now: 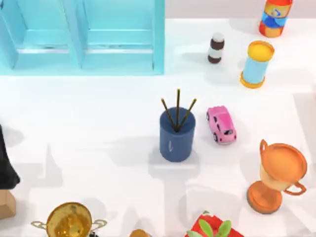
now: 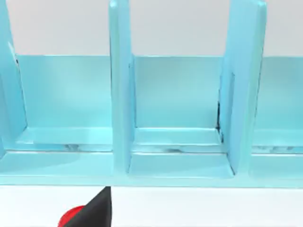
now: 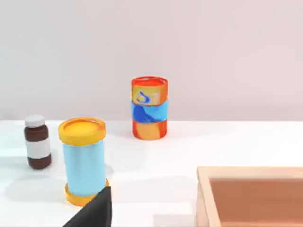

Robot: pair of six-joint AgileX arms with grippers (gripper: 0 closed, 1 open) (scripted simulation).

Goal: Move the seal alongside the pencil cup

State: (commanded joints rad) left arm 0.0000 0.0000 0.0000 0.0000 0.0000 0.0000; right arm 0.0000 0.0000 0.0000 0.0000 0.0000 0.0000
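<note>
The pencil cup (image 1: 177, 137) is a dark blue cylinder with three thin pencils, standing upright near the middle of the table. In the left wrist view a bit of the glossy red seal (image 2: 69, 217) peeks out on the white tabletop in front of the shelf, partly covered by a dark part of my left gripper (image 2: 94, 213). My left arm (image 1: 6, 165) is a dark shape at the table's left edge, far left of the cup. A dark part of my right gripper (image 3: 94, 213) hangs near the light-blue can (image 3: 84, 158).
A pink toy car (image 1: 221, 125) lies just right of the cup. A light-blue shelf (image 1: 81, 37) fills the back left. Back right hold a brown bottle (image 1: 216, 48), the light-blue can (image 1: 256, 64) and an orange can (image 1: 275, 17). An orange trophy (image 1: 276, 175) and a gold trophy (image 1: 71, 220) stand in front.
</note>
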